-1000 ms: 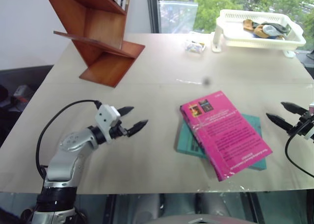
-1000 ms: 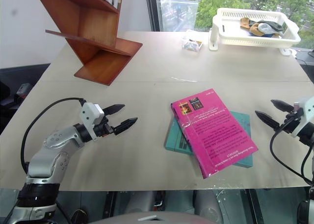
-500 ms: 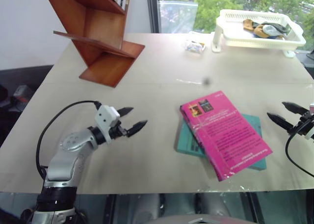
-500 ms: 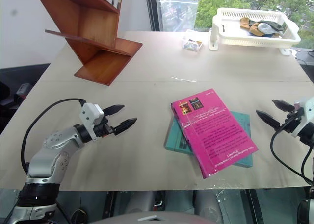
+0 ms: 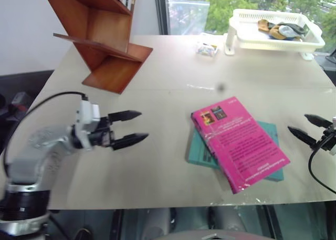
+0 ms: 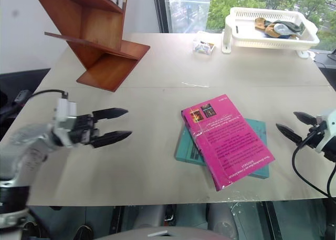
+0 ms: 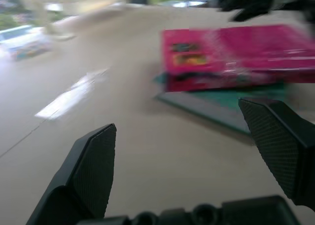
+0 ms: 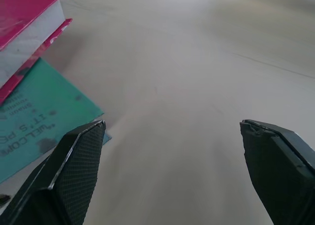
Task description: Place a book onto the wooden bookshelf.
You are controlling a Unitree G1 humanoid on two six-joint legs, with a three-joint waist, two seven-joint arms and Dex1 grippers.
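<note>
- Both eye views look forward and down from head height over the table (image 5: 168, 66); they share nearly the whole tabletop
- Left wrist view sits low, facing the pink book (image 7: 236, 50) from near; right wrist view looks low across its corner (image 8: 24, 13), close

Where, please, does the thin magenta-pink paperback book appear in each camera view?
Left eye view: magenta-pink paperback book, right of centre.
Right eye view: centre-right.
Left wrist view: upper right.
Right wrist view: top-left corner.
Shared landmark: the teal-green book beneath it.
</note>
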